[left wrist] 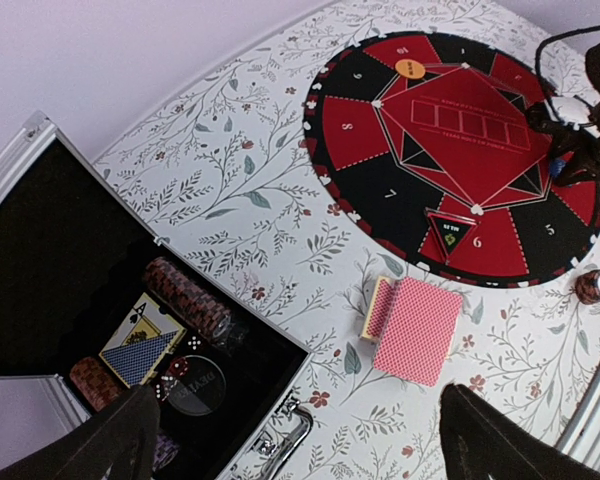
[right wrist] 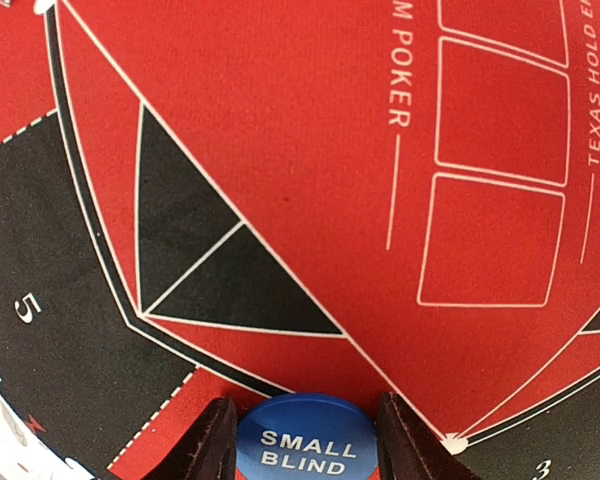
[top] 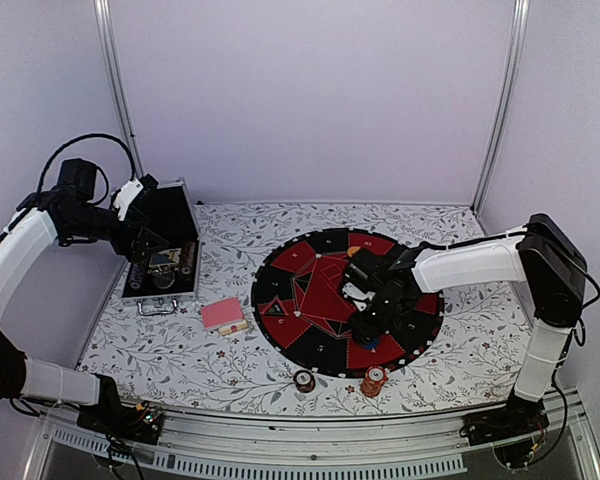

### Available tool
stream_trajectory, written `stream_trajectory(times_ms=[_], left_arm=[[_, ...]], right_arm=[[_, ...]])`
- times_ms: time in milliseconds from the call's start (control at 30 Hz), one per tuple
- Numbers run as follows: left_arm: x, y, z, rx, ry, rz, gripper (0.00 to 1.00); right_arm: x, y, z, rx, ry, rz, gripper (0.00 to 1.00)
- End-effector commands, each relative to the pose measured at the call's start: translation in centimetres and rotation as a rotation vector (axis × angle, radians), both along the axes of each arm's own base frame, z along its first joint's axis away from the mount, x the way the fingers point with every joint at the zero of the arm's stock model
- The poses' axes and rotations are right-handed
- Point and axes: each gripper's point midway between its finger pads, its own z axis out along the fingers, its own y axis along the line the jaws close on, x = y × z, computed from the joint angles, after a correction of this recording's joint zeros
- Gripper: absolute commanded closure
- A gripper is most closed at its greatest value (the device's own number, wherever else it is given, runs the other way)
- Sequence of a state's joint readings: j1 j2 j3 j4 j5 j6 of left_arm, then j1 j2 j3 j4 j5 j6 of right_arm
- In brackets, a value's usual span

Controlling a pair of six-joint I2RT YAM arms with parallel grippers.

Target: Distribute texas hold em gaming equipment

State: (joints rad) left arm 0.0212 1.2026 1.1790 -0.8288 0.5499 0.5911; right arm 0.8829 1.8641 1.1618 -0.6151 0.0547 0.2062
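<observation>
- One round black-and-red felt mat (top: 320, 285) lies on the flower-patterned tablecloth (top: 230, 235); all places below are given from it.
- There are two round button discs. A blue plastic disc marked SMALL BLIND (right wrist: 305, 452) sits at the mat's near edge, and an orange disc (left wrist: 409, 67) lies by its far rim.
- The right gripper (right wrist: 305, 440) is low over the mat, its two fingers pressed against either side of the blue disc.
- Two stacks of pink-red-backed playing cards lie just left of the mat. One stack (left wrist: 417, 329) lies flat, and a smaller one (left wrist: 378, 308) stands on its edge, touching it.
- Two short stacks of round poker chips stand on the cloth just off the mat's near edge, one dark (top: 304, 381) and one orange-red (top: 373, 381).
- One silver metal case with black lining (top: 163, 262) stands open, well to the left of the mat. A row of chips (left wrist: 187, 297) lies inside it.
- The left gripper (left wrist: 298, 400) hangs above the case, jaws spread wide and holding nothing.
</observation>
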Motion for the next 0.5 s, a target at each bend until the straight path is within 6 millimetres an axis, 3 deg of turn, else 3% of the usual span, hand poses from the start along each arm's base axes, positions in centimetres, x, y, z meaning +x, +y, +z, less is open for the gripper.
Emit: stream_trajectory(times_ms=[0, 467], left_arm=[[-0.1, -0.5, 1.0, -0.006, -0.022, -0.017, 0.00], [0.0, -0.8, 1.4, -0.024, -0.025, -0.028, 0.00]], right_arm=[[-1.2, -2.4, -0.7, -0.068, 0.003, -0.027, 0.52], [-2.2, -6.1, -0.3, -0.102, 0.003, -0.109, 0.52]])
